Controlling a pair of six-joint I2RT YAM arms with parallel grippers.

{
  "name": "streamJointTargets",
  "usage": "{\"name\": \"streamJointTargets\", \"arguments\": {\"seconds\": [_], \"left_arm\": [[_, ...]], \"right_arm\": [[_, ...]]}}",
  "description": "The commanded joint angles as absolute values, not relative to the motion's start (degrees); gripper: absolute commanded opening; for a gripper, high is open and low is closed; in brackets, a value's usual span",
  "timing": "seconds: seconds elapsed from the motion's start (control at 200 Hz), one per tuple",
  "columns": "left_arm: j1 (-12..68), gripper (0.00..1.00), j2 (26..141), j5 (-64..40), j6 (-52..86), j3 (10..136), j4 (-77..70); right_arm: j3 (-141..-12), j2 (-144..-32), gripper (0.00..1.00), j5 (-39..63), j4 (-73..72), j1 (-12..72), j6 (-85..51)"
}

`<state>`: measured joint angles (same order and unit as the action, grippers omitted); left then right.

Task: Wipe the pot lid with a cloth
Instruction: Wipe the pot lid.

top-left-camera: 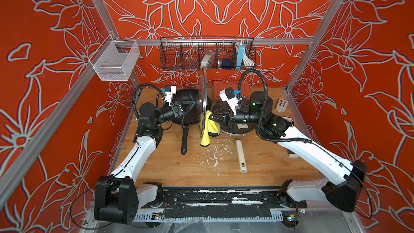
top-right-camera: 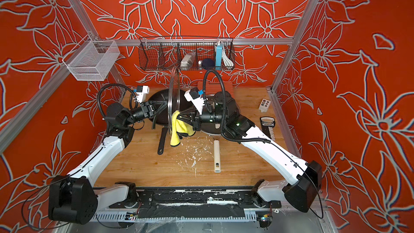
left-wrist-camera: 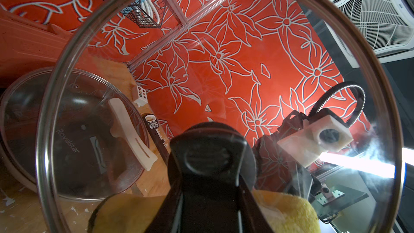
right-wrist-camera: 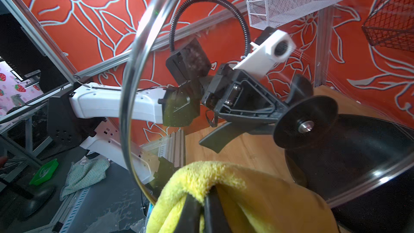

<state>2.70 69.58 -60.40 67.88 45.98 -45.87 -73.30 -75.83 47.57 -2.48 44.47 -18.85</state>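
Horizontally, right end effector (top-left-camera: 213, 117) pinches cloth (top-left-camera: 206, 138) against lid (top-left-camera: 203, 90)

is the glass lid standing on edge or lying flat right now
On edge, upright: in a top view the glass lid shows as a thin vertical sliver, with the left tool gripping its knob. The cloth hangs beside it.

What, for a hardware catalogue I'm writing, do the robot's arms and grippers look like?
Both the left arm and right arm have white shells with black joints and bases. The left gripper and right gripper are black, triangular, open-framed. Each wrist carries a white camera block and a looping black corrugated cable.
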Motion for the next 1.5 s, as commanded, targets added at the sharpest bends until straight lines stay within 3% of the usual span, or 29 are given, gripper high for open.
{"name": "streamJointTargets", "arguments": {"seconds": [0.0, 0.44, 1.491], "left_arm": [[3.79, 0.0, 69.52, -58.7, 72.16, 49.56, -60.23], [6.07, 0.0, 64.99, -57.8, 61.44, 48.43, -47.03], [7.29, 0.0, 61.11, -60.56, 59.93, 47.02, -42.92]], "right_arm": [[-74.65, -77.02, 0.0, 51.95, -8.93, 44.34, -21.71], [-73.95, -78.49, 0.0, 52.66, -19.32, 44.65, -27.7], [-91.15, -84.46, 0.0, 49.31, -13.36, 41.58, -24.35]]}}
